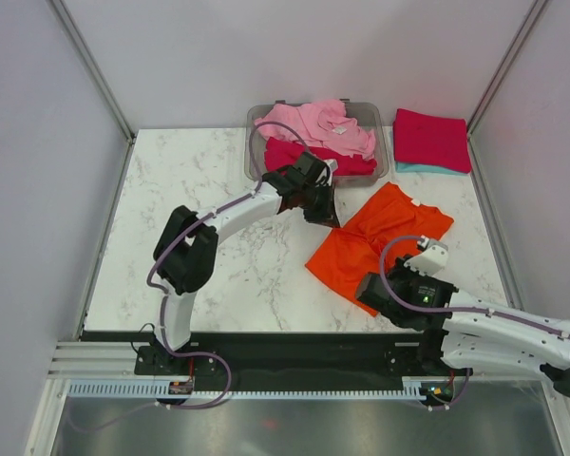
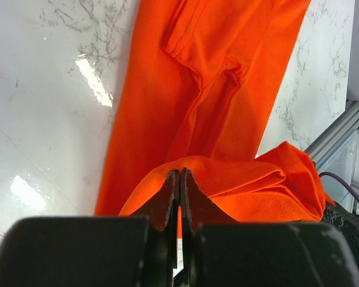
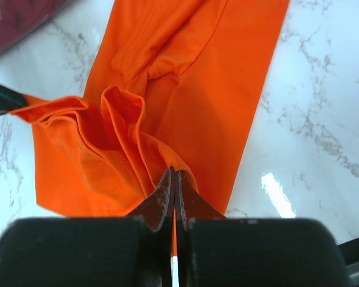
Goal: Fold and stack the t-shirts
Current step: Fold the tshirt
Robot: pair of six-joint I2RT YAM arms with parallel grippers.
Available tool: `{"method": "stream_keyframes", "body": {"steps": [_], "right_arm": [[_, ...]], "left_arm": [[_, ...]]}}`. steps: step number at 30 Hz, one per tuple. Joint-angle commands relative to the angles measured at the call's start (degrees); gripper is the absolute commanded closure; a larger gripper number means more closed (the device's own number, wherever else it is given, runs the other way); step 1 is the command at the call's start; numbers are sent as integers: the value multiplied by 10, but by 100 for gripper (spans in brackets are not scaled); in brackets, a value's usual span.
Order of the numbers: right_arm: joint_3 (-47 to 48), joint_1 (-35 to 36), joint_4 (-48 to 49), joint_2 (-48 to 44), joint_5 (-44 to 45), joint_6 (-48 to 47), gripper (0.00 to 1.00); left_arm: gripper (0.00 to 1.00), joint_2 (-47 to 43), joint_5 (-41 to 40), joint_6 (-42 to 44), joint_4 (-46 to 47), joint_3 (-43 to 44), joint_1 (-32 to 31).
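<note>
Fabric of the bright orange soft cloth t-shirt [image 1: 389, 228], lying toward the right edge of the bench [image 1: 190, 171], is being pinched by the left fingers [image 2: 165, 202] and right fingers [image 3: 163, 197], both closed tight on bunched edges, likely for folding it over.

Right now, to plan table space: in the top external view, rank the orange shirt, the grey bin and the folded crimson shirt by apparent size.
1-2. grey bin and orange shirt, too alike to rank.
3. folded crimson shirt, smallest.
</note>
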Motion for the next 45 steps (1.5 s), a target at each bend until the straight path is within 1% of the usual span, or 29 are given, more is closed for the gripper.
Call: {"method": "stream_keyframes", "body": {"steps": [1, 5, 12, 16, 19, 20, 22, 23, 25, 26, 27, 28, 29, 30, 31, 32, 33, 34, 36, 37, 38, 40, 41, 42, 43, 44, 45], "right_arm": [[-7, -64, 91, -17, -18, -155, 100], [-22, -115, 156, -1, -50, -211, 100], [-42, -164, 204, 33, -83, -240, 100], [-59, -211, 231, 38, -106, -264, 100], [-81, -248, 273, 40, -132, -292, 100], [-85, -257, 282, 45, -138, -299, 100], [-95, -282, 310, 51, -157, -320, 100], [-98, -290, 319, 63, -164, -327, 98], [-97, -310, 330, 78, -177, -339, 85], [-96, -317, 336, 90, -181, -347, 75], [-94, -324, 338, 97, -185, -350, 50], [-85, -339, 336, 101, -186, -359, 42], [-79, -347, 337, 105, -193, -364, 35], [-72, -358, 336, 103, -199, -371, 21], [-58, -375, 333, 101, -203, -377, 16], [-48, -381, 328, 90, -205, -386, 11], [-36, -384, 318, 83, -203, -388, 3], [-12, -385, 293, 75, -200, -391, 2], [7, -384, 265, 51, -210, -393, 2], [14, -384, 236, 40, -219, -390, 2], [11, -381, 223, 13, -227, -385, 2], [-7, -357, 179, -37, -237, -348, 2], [-16, -346, 167, -54, -238, -334, 2], [-26, -334, 160, -72, -244, -302, 2], [-51, -311, 156, -87, -266, -290, 2], [-66, -299, 161, -108, -285, -277, 2], [-82, -284, 168, -113, -299, -264, 2]], "left_arm": [[98, 13, 22, 27, 2, 39, -1], [98, 31, 27, 35, 1, 60, -1], [97, 75, 42, 46, -4, 111, -1], [96, 97, 47, 54, -4, 133, -1], [95, 111, 49, 57, -5, 145, -1], [94, 118, 51, 58, -5, 151, -1], [89, 124, 54, 63, -6, 158, -1], [86, 127, 55, 65, -6, 167, -1], [75, 133, 58, 75, -6, 176, -1], [67, 134, 58, 79, -13, 196, 0], [48, 140, 58, 88, -18, 209, 0], [42, 141, 58, 92, -25, 225, 1], [38, 146, 60, 97, -48, 269, 3], [33, 150, 65, 110, -63, 296, 6], [32, 156, 65, 116, -83, 323, 8], [30, 155, 65, 124, -112, 369, 8], [29, 150, 61, 140, -124, 380, 12], [29, 122, 53, 146, -130, 383, 13], [28, 78, 19, 160, -139, 337, 20], [28, 53, 7, 160, -139, 305, 22], [28, 2, -4, 159, -137, 236, 24], [30, -45, -13, 161, -109, 155, 26], [30, -98, -12, 160, -92, 63, 26], [30, -120, -5, 156, -72, 16, 26], [30, -145, -3, 154, -24, -29, 26], [30, -164, -5, 150, -6, -107, 27], [30, -193, -2, 141, 13, -140, 29]]}}
